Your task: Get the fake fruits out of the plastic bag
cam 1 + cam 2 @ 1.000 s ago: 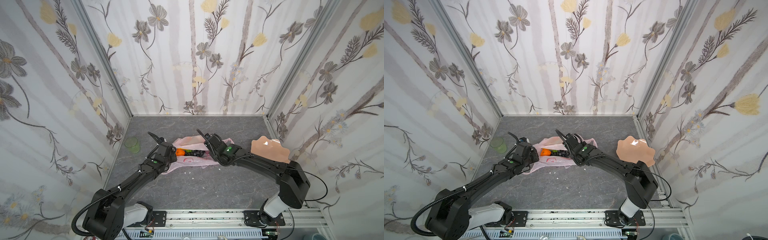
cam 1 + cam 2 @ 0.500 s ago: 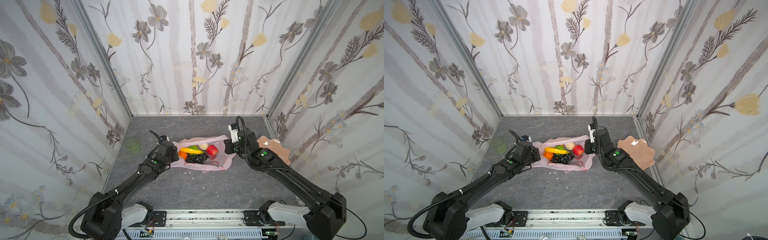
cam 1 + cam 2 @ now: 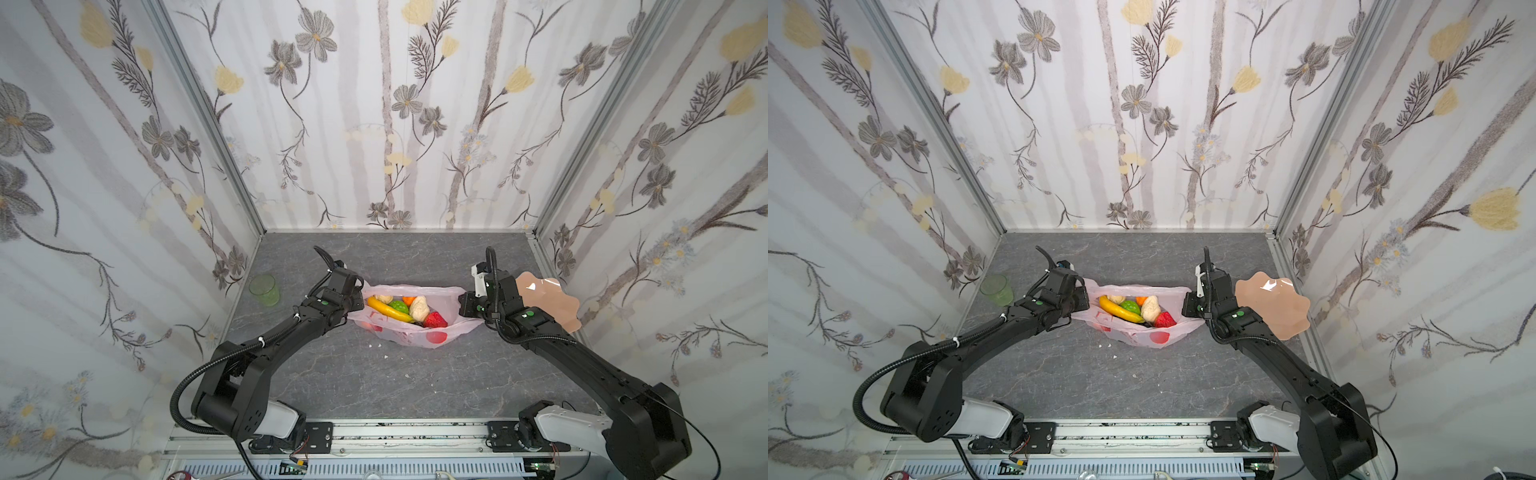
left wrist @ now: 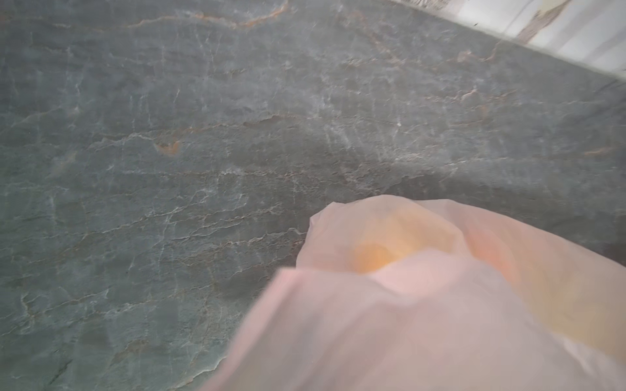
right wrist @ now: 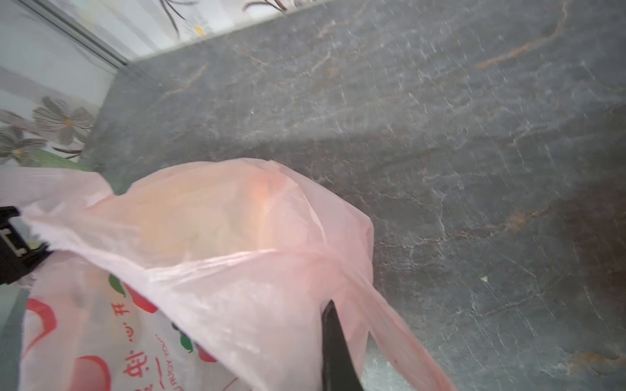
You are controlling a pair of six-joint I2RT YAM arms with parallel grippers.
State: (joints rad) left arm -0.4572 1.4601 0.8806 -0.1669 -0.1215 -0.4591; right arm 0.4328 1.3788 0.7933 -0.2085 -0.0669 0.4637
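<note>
A green translucent cup [image 3: 263,289] stands upright at the far left of the grey stone worktop [image 3: 374,386], close to the flowered wall and well apart from everything else. Next comes the left gripper [image 3: 360,301], lying low against the left end of the pink plastic bag [image 3: 409,334]. The arm's own body and the film cover its jaws in both top views, and the left wrist view shows only blurred pink plastic [image 4: 423,304] over the worktop, so I cannot tell whether they are spread or pinching.

The plastic bag sits at mid-worktop, stretched sideways between the two grippers with its mouth gaping upward. The fruits are all inside it. A yellow banana [image 3: 384,308] lies slantwise at the left, with a beige pear [image 3: 384,298] just behind it. A green bumpy fruit [image 3: 399,306] touches the banana, and an orange [image 3: 408,299] peeks out behind that. A second beige pear [image 3: 419,307] and a red fruit [image 3: 435,320] fill the right side. A few white specks [image 3: 385,356] dot the worktop just in front of the bag.

The right gripper [image 3: 460,305] meets the bag's right end. Its jaws are pressed together on the film, and in the right wrist view a dark finger [image 5: 335,348] shows with pink plastic drawn taut around it. Farthest right, a peach wavy-edged plate [image 3: 552,297] lies by the wall, partly covered by the right arm's wrist.
</note>
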